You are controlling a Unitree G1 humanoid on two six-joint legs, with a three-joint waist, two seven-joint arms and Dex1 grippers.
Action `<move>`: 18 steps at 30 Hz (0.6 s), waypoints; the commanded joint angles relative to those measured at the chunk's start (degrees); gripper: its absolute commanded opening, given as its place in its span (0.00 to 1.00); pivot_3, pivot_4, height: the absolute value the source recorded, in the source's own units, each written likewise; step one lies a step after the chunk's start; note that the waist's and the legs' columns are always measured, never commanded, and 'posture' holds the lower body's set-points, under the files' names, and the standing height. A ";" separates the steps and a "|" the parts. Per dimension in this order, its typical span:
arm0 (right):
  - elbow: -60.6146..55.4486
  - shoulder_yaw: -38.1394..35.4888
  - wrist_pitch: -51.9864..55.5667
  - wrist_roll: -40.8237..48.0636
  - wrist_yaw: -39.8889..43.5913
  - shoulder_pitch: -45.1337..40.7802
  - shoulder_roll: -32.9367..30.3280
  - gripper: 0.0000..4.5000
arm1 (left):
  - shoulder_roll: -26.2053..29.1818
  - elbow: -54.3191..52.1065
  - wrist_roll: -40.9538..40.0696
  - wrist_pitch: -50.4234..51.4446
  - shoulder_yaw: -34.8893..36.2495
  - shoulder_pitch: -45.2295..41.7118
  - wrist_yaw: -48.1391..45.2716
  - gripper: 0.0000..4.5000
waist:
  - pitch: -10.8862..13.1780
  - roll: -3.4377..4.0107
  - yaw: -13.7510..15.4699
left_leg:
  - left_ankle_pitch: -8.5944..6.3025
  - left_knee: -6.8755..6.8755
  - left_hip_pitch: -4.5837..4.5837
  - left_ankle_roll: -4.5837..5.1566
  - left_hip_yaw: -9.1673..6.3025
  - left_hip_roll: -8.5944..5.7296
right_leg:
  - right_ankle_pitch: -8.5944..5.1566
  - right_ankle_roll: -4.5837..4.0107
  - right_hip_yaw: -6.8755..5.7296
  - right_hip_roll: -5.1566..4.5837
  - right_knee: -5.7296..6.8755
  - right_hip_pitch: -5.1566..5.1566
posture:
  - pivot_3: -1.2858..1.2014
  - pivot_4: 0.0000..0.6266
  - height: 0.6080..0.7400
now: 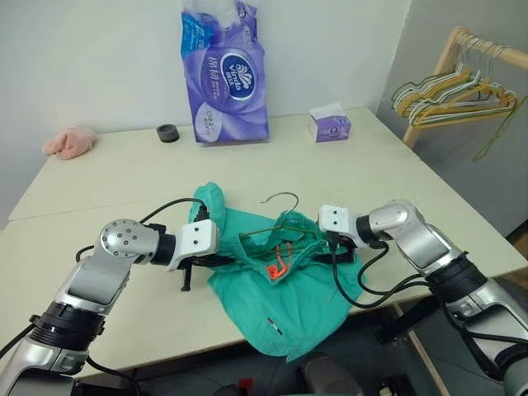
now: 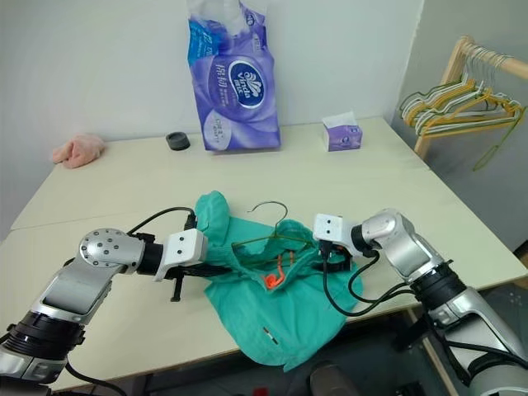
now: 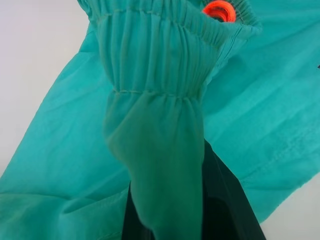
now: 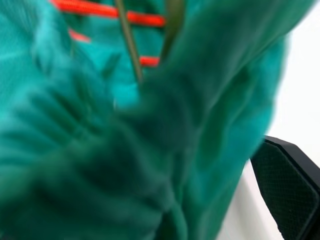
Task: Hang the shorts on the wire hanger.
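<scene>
Pale table (image 1: 99, 177) is carrying the shorts (image 1: 280, 305) at its near edge, the wire hanger (image 1: 285, 216) half threaded inside — my left gripper (image 1: 216, 262) is pinching the waistband while my right gripper (image 1: 337, 257), fingers wide, is nosing against the cloth; hanging is only partway.

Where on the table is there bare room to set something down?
Free: the stretch between the shorts and the back row of pink cloth, black roll, tissue pack and tissue box; also the table's right side. Crowded: the near edge, where the left gripper, right gripper and wire hanger meet the shorts.
</scene>
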 commanded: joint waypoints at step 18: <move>-5.18 -3.66 3.72 1.32 5.67 -1.88 2.09 0.00 | -4.58 0.77 -4.79 3.81 4.06 -2.67 3.71 0.21 | -0.05 0.00 0.06 | 0.00 0.02 -0.01 -0.01 -0.10 -0.02 | 0.00 0.00 -0.11 -0.04 0.00 0.02 | 0.39 0.01 1.00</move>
